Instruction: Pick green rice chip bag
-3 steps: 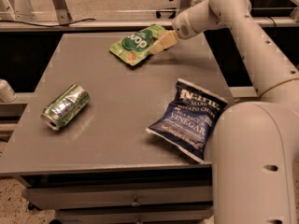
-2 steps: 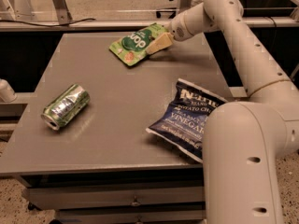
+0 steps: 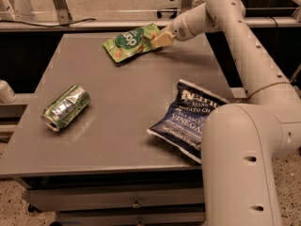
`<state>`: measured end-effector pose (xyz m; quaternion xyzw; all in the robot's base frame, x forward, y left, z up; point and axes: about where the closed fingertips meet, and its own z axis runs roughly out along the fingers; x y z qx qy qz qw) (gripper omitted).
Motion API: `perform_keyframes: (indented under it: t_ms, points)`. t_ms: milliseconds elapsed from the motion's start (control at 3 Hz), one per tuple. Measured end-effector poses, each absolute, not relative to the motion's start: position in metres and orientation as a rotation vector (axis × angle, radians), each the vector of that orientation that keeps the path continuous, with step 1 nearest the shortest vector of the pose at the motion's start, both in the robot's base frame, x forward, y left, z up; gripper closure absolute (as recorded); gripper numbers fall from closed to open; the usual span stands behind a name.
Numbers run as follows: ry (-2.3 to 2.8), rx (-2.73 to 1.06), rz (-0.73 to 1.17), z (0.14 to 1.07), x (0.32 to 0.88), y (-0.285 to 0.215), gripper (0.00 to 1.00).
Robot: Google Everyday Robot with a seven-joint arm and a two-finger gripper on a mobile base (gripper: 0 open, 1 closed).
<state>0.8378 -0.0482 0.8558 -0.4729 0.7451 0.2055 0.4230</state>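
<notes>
- The green rice chip bag [image 3: 133, 42] lies at the far part of the tabletop [image 3: 127, 93], about midway along the far edge. Its upper right corner is seen across the line of that edge.
- The bag is set aslant, its lower left end pointing toward the tabletop's left edge.
- The bag is light green and crinkly. A dark green round logo with white letters is printed at its centre, and small chip pictures are shown near its lower left end.
- The end effector [image 3: 162, 38] is placed at the bag's right end and touches it. Whether it is open or closed on the bag cannot be told.
- The arm [image 3: 244, 46] is brought in from the right, passing above the far right corner of the tabletop.
- Bare tabletop is left to the left of the bag and across the middle.
- A crushed green can [image 3: 66, 107] lies on its side near the left edge, well apart from the bag.
- A dark blue vinegar chip bag [image 3: 186, 121] lies near the right edge, partly covered by the arm's lower link.
</notes>
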Motion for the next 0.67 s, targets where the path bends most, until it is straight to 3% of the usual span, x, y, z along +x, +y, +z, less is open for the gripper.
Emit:
perform_keyframes:
  t_ms: [333,667]
  points:
    - [1.838,-1.164,0.501,0.879,0.829,-0.056,0.88]
    - [1.81,-1.128,0.503,0.909,0.809,-0.063,1.0]
